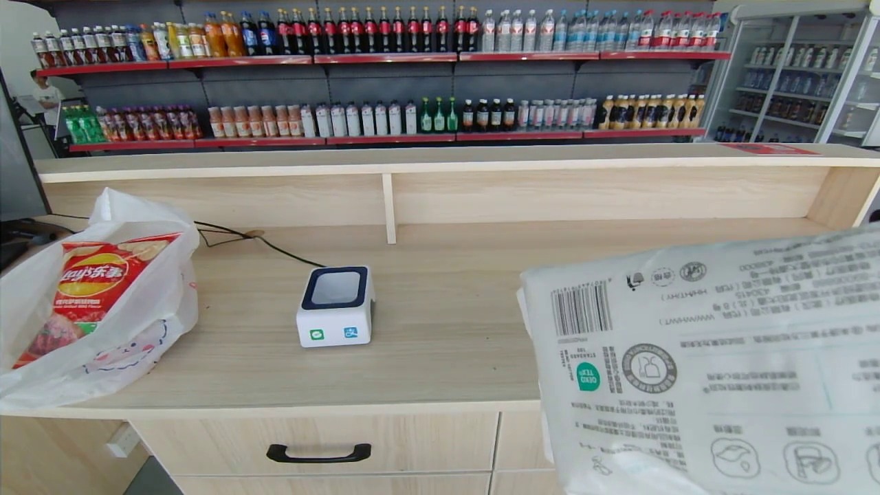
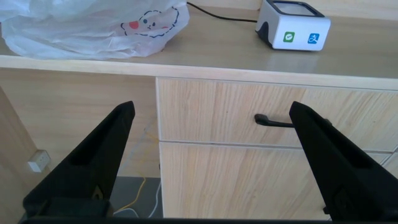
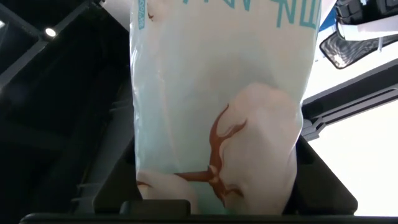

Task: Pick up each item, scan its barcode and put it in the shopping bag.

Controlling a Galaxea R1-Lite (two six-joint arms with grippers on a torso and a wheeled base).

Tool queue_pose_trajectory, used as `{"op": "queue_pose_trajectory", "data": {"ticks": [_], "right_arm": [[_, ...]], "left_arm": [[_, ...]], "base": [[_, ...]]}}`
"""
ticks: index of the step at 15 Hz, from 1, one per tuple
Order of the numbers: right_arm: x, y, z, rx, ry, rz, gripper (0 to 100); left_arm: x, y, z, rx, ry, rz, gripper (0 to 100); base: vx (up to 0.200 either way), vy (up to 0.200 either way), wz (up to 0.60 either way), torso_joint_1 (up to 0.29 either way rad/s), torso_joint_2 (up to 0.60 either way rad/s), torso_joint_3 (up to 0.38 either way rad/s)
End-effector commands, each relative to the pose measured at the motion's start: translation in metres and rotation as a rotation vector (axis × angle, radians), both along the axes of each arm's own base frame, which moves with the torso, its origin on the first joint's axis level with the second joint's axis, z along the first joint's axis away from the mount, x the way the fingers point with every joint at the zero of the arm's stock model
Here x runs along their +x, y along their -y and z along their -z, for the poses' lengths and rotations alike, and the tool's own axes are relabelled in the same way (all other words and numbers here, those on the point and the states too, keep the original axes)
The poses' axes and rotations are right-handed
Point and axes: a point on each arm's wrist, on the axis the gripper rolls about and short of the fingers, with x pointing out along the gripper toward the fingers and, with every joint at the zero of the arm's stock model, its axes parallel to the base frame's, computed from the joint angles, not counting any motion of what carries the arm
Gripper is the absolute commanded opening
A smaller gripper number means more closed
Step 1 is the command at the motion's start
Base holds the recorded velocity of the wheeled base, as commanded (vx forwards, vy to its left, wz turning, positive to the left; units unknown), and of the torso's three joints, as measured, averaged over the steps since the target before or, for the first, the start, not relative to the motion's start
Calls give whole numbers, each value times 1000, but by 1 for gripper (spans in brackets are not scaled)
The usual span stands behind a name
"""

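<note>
Pack [image 1: 715, 371], white plastic, was held up over the front right corner of the counter [image 1: 447, 344], pinched between the fingers of the right gripper [image 3: 214, 186]. Its printed back faced the head camera, text inverted, with the barcode [image 1: 581, 309] at the upper corner nearest the scanner [image 1: 337, 306]. The long axis, as far as visible, ran along the front edge, rising slightly rightward. The scanner sat mid-counter, window up, unobstructed. The bag [image 1: 103, 330] lay at the left edge, with chips [image 1: 89, 289] inside. The left gripper [image 2: 211, 109], fingers spread, hung in front of the counter, facing the drawers [image 2: 211, 168].

Left hand [image 2: 211, 111] spread, right hand [image 3: 211, 165] clamped.
</note>
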Motion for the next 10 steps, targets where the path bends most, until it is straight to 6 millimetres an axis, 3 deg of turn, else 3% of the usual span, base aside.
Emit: {"op": "queue_pose_trajectory", "data": {"ticks": [1, 10], "right_arm": [[0, -2, -5, 11, 25, -12, 0], [-9, -3, -16, 25, 28, -44, 0]], "left_arm": [[0, 0, 0, 0, 0, 0, 100], [0, 0, 0, 0, 1, 0, 100]], "base": [[0, 0, 0, 0, 0, 0], [0, 0, 0, 0, 0, 0]]}}
